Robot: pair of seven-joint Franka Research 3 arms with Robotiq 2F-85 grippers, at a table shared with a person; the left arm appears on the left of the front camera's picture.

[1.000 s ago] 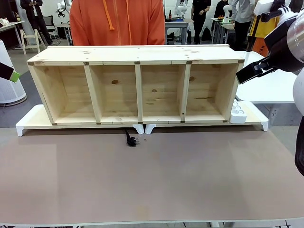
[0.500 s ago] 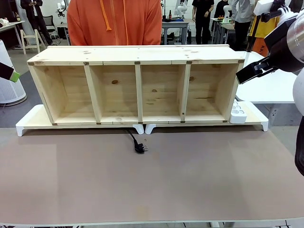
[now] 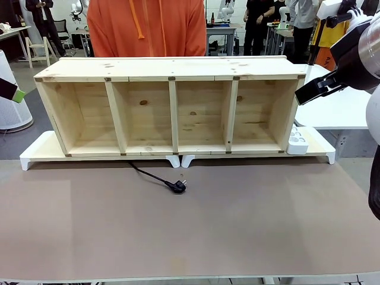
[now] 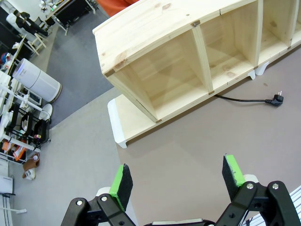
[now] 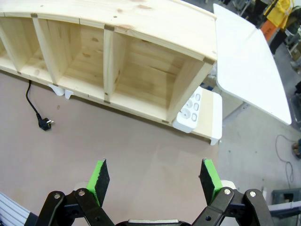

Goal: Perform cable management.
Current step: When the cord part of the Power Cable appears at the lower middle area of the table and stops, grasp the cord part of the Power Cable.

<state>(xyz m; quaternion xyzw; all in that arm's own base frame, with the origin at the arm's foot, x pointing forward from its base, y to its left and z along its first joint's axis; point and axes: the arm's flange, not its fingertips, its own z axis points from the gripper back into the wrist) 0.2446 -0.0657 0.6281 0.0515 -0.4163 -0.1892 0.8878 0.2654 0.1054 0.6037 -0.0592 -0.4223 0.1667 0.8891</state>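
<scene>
A thin black cable point(image 3: 149, 174) comes out from under the wooden shelf point(image 3: 172, 77) and lies on the brown table, ending in a chunky black plug point(image 3: 177, 186). The left wrist view shows the cable point(image 4: 242, 99) and plug point(image 4: 275, 99) off to the right, and the right wrist view has the cable point(image 5: 31, 101) and plug point(image 5: 44, 123) at left. My left gripper point(image 4: 176, 180) hangs open high above the table's left end, holding nothing. My right gripper point(image 5: 154, 179) is open above the right end, far from the cable. A person in an orange hoodie point(image 3: 146, 27) stands behind the shelf.
The shelf rests on two white risers point(image 3: 41, 148) along the table's far side. A white power strip point(image 3: 297, 140) sits on the right riser beside the shelf's end; the same power strip point(image 5: 191, 112) is in the right wrist view. A white side table point(image 5: 249, 66) stands at right.
More cable has come out from under the shelf, and the plug has slid forward and to the right on the table. Both arms have stayed still.
</scene>
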